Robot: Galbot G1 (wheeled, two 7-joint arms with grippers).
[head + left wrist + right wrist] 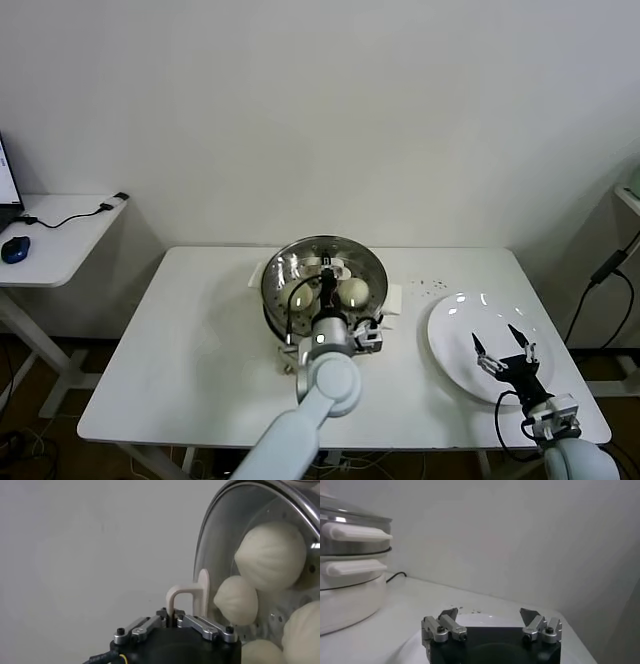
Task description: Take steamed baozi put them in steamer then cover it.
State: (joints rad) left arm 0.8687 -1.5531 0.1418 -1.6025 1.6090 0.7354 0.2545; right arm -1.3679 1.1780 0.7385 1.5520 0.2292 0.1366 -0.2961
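Note:
The steamer point(275, 300) stands at the table's middle back on its white pot base point(345, 600). The glass cover point(300, 262) lies on it, and several cream-white baozi point(353, 290) show through the glass. My left gripper point(329, 268) is above the steamer, shut on the cover's white handle point(181, 596); the baozi point(270, 555) show behind the glass in the left wrist view. My right gripper point(505, 347) is open and empty over the flat white plate point(455, 335) at the right.
The white plate point(410, 647) holds nothing. A side desk point(60, 235) with a blue mouse point(14, 248) and a cable stands at the far left. Dark specks lie on the table point(200, 360) near the plate.

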